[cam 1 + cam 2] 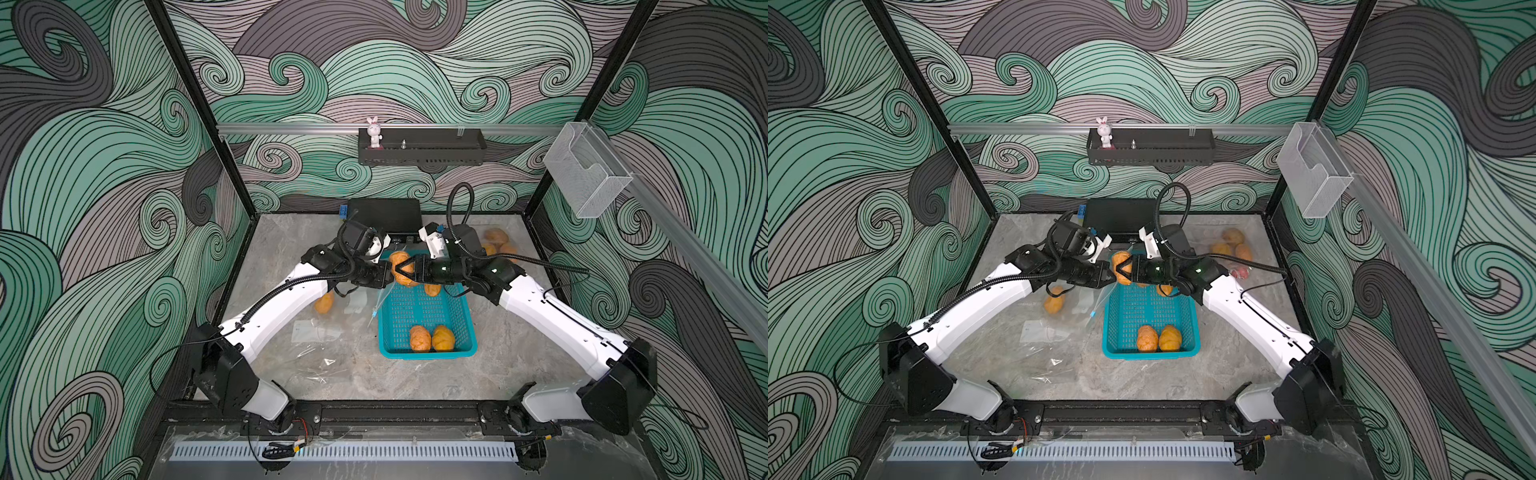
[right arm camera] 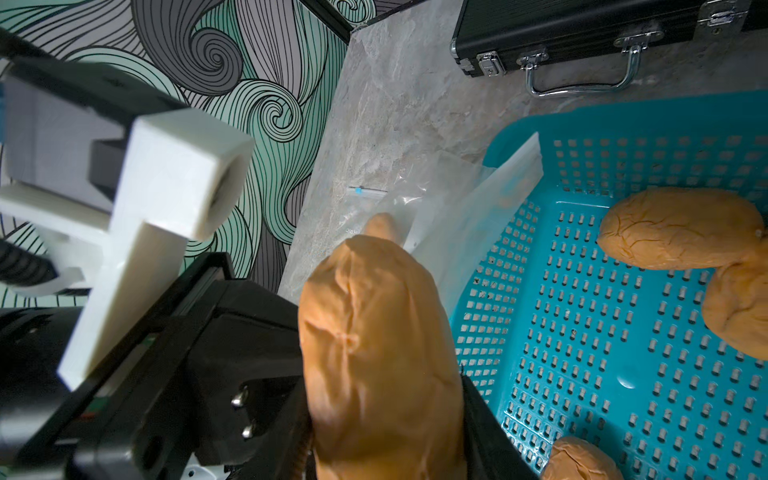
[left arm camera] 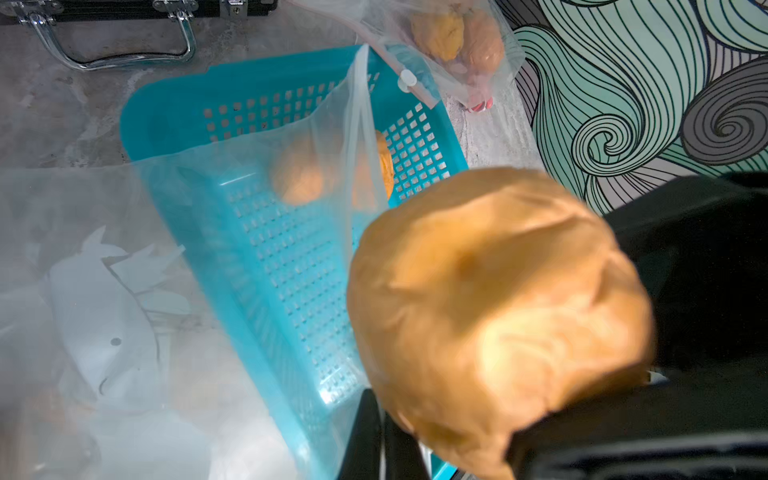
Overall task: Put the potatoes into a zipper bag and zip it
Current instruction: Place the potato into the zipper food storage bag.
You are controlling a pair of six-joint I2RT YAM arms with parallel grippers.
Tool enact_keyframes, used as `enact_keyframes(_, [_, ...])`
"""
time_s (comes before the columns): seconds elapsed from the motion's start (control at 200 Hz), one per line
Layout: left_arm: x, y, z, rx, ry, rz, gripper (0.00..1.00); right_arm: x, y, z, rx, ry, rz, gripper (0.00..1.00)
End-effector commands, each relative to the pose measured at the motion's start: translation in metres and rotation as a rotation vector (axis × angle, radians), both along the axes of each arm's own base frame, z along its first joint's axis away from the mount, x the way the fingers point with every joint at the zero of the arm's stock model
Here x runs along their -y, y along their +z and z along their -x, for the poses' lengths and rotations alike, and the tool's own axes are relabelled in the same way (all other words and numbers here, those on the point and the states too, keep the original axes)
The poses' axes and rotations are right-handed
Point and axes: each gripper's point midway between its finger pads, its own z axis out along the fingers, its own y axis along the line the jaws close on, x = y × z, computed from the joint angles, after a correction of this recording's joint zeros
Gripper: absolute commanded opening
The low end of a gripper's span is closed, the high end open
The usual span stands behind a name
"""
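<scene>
Right fingers [image 2: 486, 428] clamp one potato [image 2: 374, 353]; left fingers [image 3: 363, 440], closed, pinch the zipper bag [image 3: 291, 174] by its rim. Over the counter [image 1: 498, 353], above the teal basket's [image 1: 428, 354] far end, the bag hangs limp and narrow-mouthed, with the potato just beside it. It could catch the edge and drop, or tug the film free.

Soft, even light in both top views, edges bowed; left wrist view blurs the close potato [image 3: 498, 311] and bag [image 3: 249, 199].

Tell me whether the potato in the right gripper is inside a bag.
Out. The right gripper holds the potato bare, beside the zipper bag.
</scene>
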Motion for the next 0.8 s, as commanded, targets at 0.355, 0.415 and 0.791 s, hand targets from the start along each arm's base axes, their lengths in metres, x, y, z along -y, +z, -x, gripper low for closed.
enact_keyframes(0.355, [-0.002,0.018,-0.006,0.055,0.022,-0.005,0.00,0.008,-0.042,0.015,-0.002,0.050,0.166,0.41])
enact_keyframes(0.415, [-0.002,0.019,-0.007,0.058,0.023,-0.005,0.00,0.005,-0.044,0.019,-0.005,0.073,0.184,0.41])
enact_keyframes(0.791, [0.002,0.023,-0.006,0.077,-0.002,-0.044,0.00,-0.008,-0.048,0.024,-0.018,0.153,0.250,0.42])
